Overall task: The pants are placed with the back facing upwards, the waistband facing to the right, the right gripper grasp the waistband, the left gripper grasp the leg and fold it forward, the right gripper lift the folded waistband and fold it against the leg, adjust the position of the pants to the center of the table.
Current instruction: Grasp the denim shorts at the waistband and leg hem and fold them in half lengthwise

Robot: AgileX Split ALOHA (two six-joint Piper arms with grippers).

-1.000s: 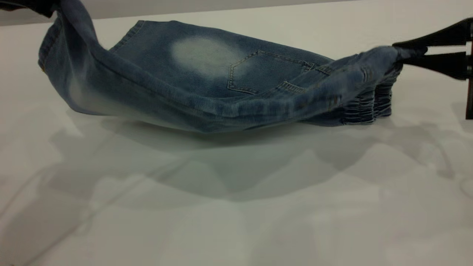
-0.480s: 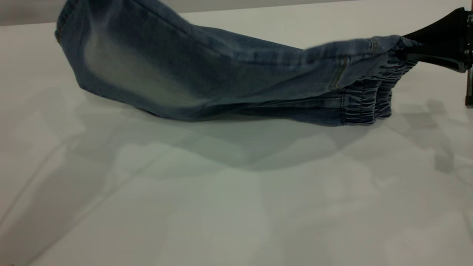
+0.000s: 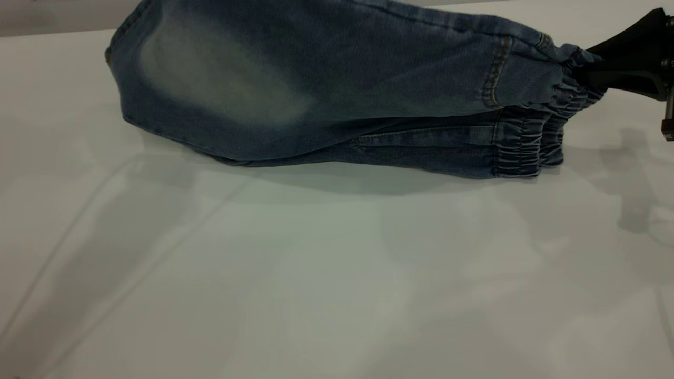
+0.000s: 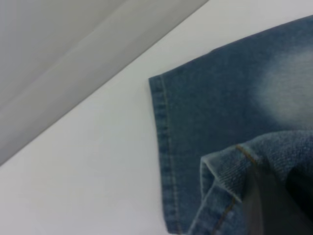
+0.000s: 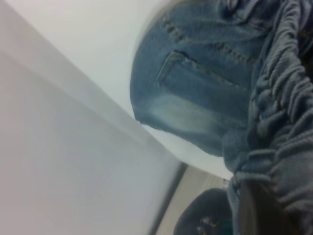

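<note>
Both hands carry the near half of the faded blue denim pants (image 3: 316,95) forward.
Exterior: the black right hand (image 3: 582,73) pinches the ruffled elastic waistband (image 3: 532,142), lower layer on the pale white surface (image 3: 337,273). Left wrist: the left hand (image 4: 274,205) clamps the leg's hem. Right wrist: gathers fill the hand.

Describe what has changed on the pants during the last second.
The lifted leg swung forward over the pants, now hiding the back pocket. The right end effector kept its grip on the waistband, and the lower layer stayed on the table.
</note>
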